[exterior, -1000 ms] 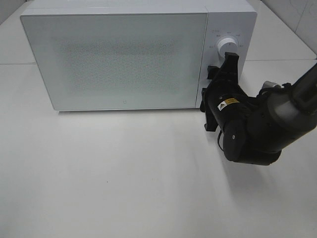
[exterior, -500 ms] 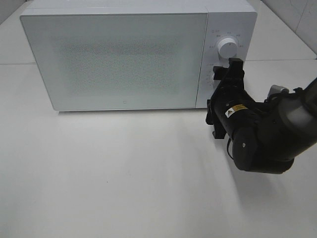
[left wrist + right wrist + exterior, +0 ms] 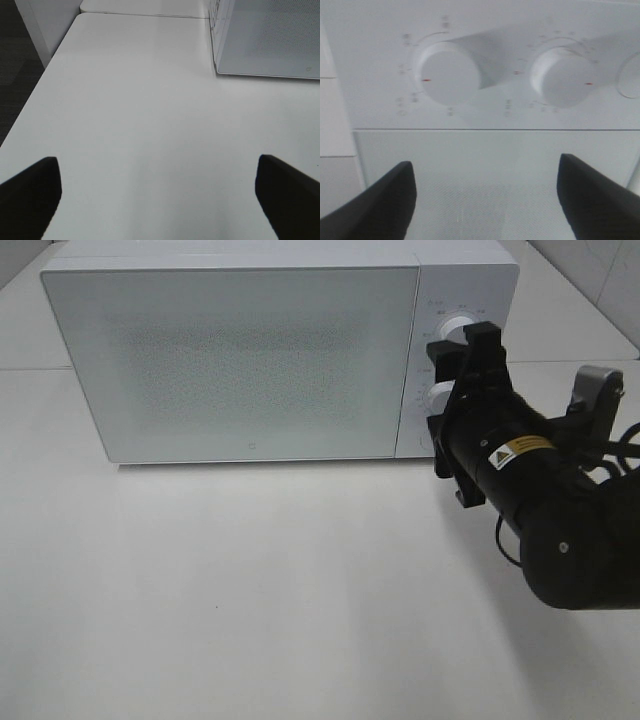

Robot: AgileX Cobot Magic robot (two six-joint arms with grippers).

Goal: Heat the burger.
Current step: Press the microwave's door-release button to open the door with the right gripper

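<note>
Looking for the burger turns up nothing: it shows in no view, so its look cannot be told. Likely it sits behind the shut door of the microwave (image 3: 240,360). The right claw (image 3: 465,342), jaws apart and empty, faces the knobs (image 3: 451,74) on the microwave's panel, probably to set the heating. The left claw (image 3: 160,195) hangs spread over bare counter (image 3: 135,125) beside the microwave.
</note>
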